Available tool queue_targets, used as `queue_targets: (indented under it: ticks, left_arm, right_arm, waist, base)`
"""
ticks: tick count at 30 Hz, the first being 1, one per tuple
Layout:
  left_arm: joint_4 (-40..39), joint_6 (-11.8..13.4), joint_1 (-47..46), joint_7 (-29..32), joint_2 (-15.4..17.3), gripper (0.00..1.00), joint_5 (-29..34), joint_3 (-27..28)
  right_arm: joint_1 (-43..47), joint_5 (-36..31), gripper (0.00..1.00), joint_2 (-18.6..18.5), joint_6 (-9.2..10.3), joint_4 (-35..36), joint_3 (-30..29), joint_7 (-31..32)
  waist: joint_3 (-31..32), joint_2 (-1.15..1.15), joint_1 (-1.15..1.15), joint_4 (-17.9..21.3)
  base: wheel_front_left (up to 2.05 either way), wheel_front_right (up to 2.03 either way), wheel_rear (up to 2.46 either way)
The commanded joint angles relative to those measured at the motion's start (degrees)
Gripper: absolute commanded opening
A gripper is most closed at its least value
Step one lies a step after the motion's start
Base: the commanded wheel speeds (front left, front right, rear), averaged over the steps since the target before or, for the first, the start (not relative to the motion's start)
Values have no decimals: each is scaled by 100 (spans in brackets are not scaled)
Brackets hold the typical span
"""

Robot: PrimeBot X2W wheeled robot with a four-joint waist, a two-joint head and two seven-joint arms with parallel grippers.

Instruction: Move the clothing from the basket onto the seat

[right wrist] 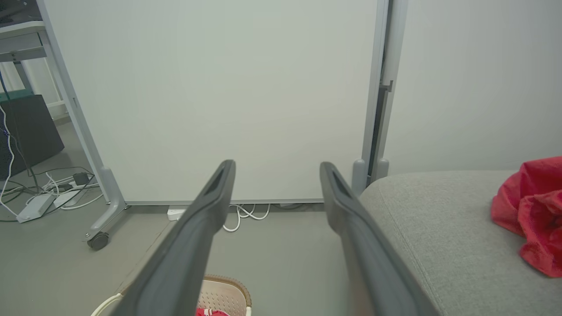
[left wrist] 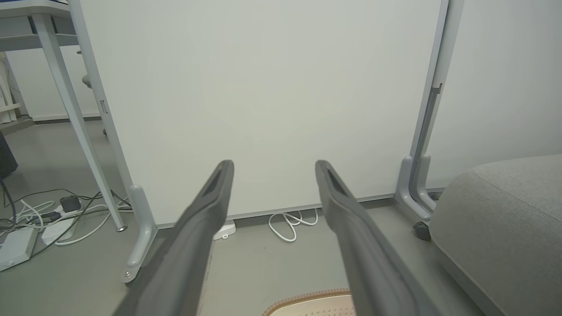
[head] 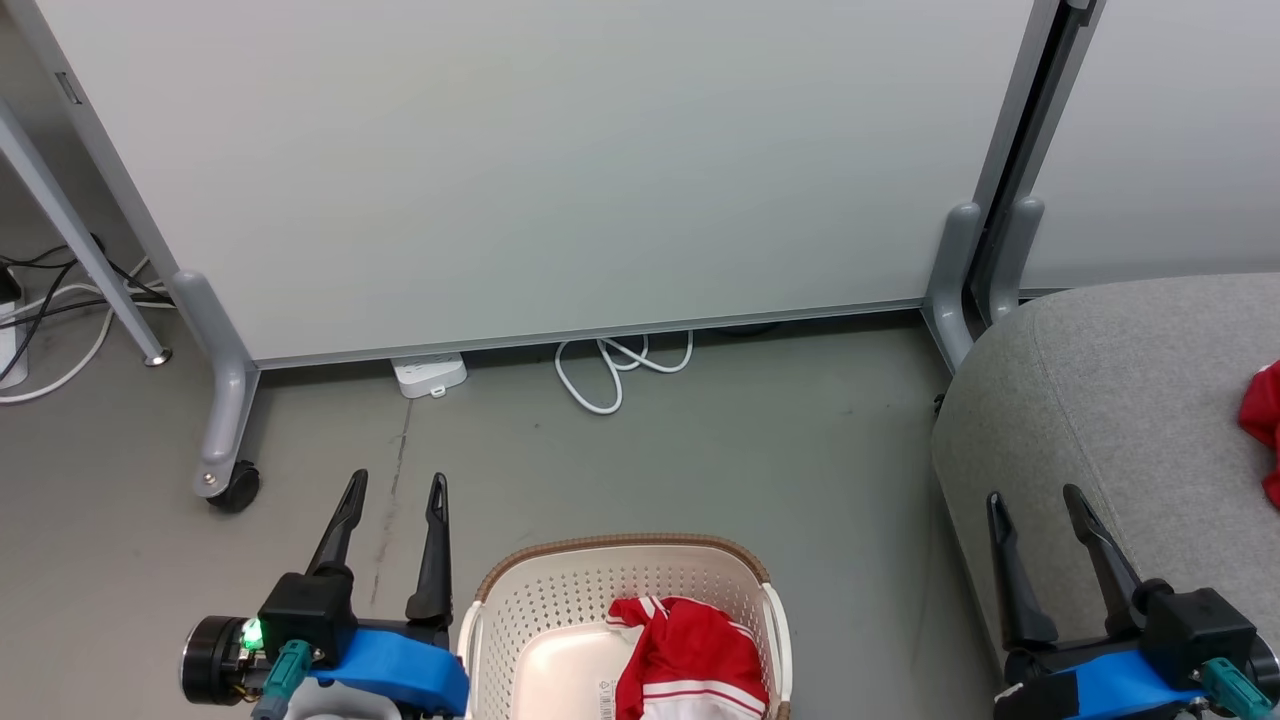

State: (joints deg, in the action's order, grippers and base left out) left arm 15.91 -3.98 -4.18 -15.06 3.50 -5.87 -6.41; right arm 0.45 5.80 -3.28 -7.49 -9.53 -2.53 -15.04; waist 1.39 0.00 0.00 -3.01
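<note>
Head view: 1 garment (head: 690,660) lies bunched in the basket (head: 560,600) against its right wall. Its long axis runs near-far, striped end nearest the robot. A 2nd garment (head: 1262,420) sits on the seat (head: 1100,400). Left hand (head: 399,477) and right hand (head: 1032,494) hover spread, empty.

Left wrist view: fingers (left wrist: 210,206) wide apart above the basket rim.

Right wrist view: spread likewise.

Likely risks: fingers snagging the perforated wall and lifting the basket, or a shallow pinch dropping cloth onto the floor (head: 700,450).

Red, white-striped clothing (head: 690,650); brown-rimmed cream basket (head: 560,600); plain light-grey seat (head: 1100,400).
</note>
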Motion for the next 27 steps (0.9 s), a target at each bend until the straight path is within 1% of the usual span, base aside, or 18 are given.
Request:
queue_targets:
  ticks: [1, 7, 11, 15, 19, 26, 27]
  left_arm:
    - [6, -13, 30, -17, -1, 100, 35, 21]
    - [90, -126, -116, -17, -32, 100, 39, -82]
    - [335, -220, -329, -17, -42, 100, -39, -236]
    - [714, -296, -625, -17, -53, 100, -27, -516]
    - [1130, -321, -1029, -17, -54, 100, 13, -795]
    - [2079, -355, -1879, -18, -44, 100, 82, -1214]
    - [2079, -355, -1879, -18, -44, 100, 82, -1214]
  right_arm:
    - [48, 30, 100, 21, -1, -21, 11, -23]
    - [-69, 36, 100, 24, -1, -49, 67, -23]
    - [-179, 44, 100, -13, -1, -39, 94, -22]
    - [-329, 54, 100, -56, -1, -29, 120, -22]
    - [-560, 98, 100, -71, -1, 45, 151, -23]
    - [-1125, 139, 100, -135, -1, 180, 315, -23]
    - [-1125, 139, 100, -135, -1, 180, 315, -23]
  waist:
    - [-2, 0, 0, 9]
    - [-45, 0, 0, 75]
    - [-131, 0, 0, 156]
    - [-277, 0, 0, 281]
    - [-606, 0, 0, 430]
    - [-1421, 0, 0, 760]
    - [-1421, 0, 0, 760]
  base:
    - [0, 0, 0]
    - [0, 0, 0]
    - [0, 0, 0]
    - [0, 0, 0]
    - [0, 0, 0]
    - [0, 0, 0]
    - [0, 0, 0]
